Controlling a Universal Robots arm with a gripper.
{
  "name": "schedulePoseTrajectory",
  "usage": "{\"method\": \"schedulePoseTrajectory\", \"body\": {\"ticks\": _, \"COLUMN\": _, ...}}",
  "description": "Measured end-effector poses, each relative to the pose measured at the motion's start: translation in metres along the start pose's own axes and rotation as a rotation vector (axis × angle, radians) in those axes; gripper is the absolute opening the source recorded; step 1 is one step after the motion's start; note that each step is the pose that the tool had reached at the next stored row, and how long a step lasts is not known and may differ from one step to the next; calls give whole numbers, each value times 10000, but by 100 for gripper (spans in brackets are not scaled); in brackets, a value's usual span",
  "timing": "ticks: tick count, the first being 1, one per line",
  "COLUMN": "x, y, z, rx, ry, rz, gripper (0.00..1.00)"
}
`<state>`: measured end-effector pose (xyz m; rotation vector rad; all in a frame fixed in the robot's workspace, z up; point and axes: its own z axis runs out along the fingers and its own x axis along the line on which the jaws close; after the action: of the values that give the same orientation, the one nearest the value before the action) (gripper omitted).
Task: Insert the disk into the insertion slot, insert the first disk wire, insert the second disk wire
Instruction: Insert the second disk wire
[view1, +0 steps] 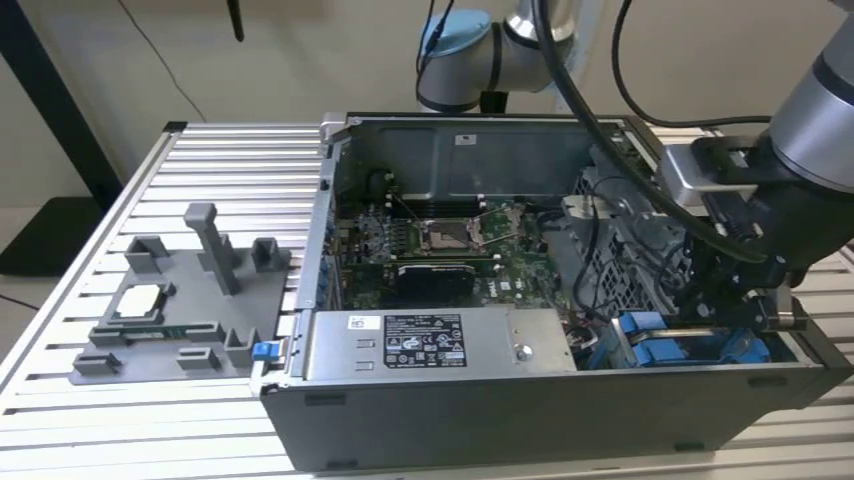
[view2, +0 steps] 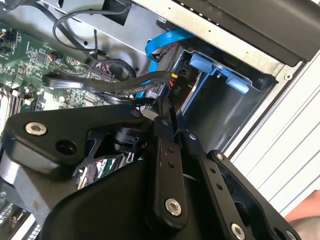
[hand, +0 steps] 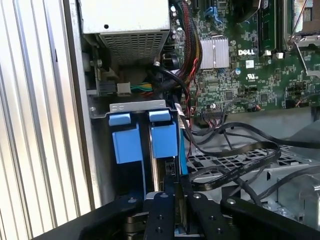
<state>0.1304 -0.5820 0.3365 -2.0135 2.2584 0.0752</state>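
Observation:
The insertion slot (view1: 697, 352), a grey metal bay, sits in the open case's near corner on the exterior view's right. Its rim (hand: 137, 106) shows in the first wrist view. Two blue carrier ends stand side by side in it. The disk (hand: 164, 141) sits edge-on in the bay, in the carrier nearer my fingers. My gripper (view1: 731, 318) reaches down into the case right at the disk's end. In both wrist views its fingers (hand: 161, 210) are drawn together. The gripper (view2: 163, 107) looks shut on a dark wire connector beside a blue cable (view2: 165, 44) and a black flat cable (view2: 100, 82).
A silver labelled power-supply box (view1: 427, 345) lies along the case's near side, with the motherboard (view1: 441, 245) behind it. Loose black cables (hand: 235, 160) loop over a perforated metal panel beside the bay. A grey fixture (view1: 187, 300) with small parts stands on the slatted table at the exterior view's left.

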Motion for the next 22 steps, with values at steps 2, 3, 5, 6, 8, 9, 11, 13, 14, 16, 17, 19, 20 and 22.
{"method": "schedulePoseTrajectory", "body": {"ticks": 2, "x": -4, "y": -1, "z": -30, "rx": 0, "ry": -7, "rz": 1, "gripper": 100}}
{"method": "schedulePoseTrajectory", "body": {"ticks": 3, "x": -7, "y": -2, "z": -50, "rx": 0, "ry": -6, "rz": 1, "gripper": 100}}
{"method": "schedulePoseTrajectory", "body": {"ticks": 5, "x": -11, "y": -3, "z": -87, "rx": 0, "ry": -5, "rz": 2, "gripper": 100}}
{"method": "schedulePoseTrajectory", "body": {"ticks": 6, "x": -13, "y": -4, "z": -99, "rx": 0, "ry": -5, "rz": 3, "gripper": 100}}
{"method": "schedulePoseTrajectory", "body": {"ticks": 8, "x": -14, "y": -5, "z": -116, "rx": 0, "ry": -5, "rz": 3, "gripper": 100}}
{"method": "schedulePoseTrajectory", "body": {"ticks": 9, "x": -16, "y": -5, "z": -128, "rx": 0, "ry": -3, "rz": 3, "gripper": 100}}
{"method": "schedulePoseTrajectory", "body": {"ticks": 11, "x": -19, "y": -6, "z": -151, "rx": 0, "ry": -5, "rz": 3, "gripper": 100}}
{"method": "schedulePoseTrajectory", "body": {"ticks": 13, "x": -21, "y": -7, "z": -176, "rx": 0, "ry": -5, "rz": 2, "gripper": 100}}
{"method": "schedulePoseTrajectory", "body": {"ticks": 14, "x": -23, "y": -7, "z": -188, "rx": 0, "ry": -5, "rz": 3, "gripper": 100}}
{"method": "schedulePoseTrajectory", "body": {"ticks": 16, "x": -27, "y": -9, "z": -218, "rx": 0, "ry": -5, "rz": 2, "gripper": 100}}
{"method": "schedulePoseTrajectory", "body": {"ticks": 17, "x": -29, "y": -9, "z": -236, "rx": 0, "ry": -3, "rz": 3, "gripper": 100}}
{"method": "schedulePoseTrajectory", "body": {"ticks": 19, "x": -33, "y": -11, "z": -273, "rx": 0, "ry": -3, "rz": 2, "gripper": 100}}
{"method": "schedulePoseTrajectory", "body": {"ticks": 20, "x": -35, "y": -11, "z": -290, "rx": 0, "ry": -4, "rz": 2, "gripper": 100}}
{"method": "schedulePoseTrajectory", "body": {"ticks": 22, "x": -39, "y": -13, "z": -321, "rx": 0, "ry": -4, "rz": 3, "gripper": 100}}
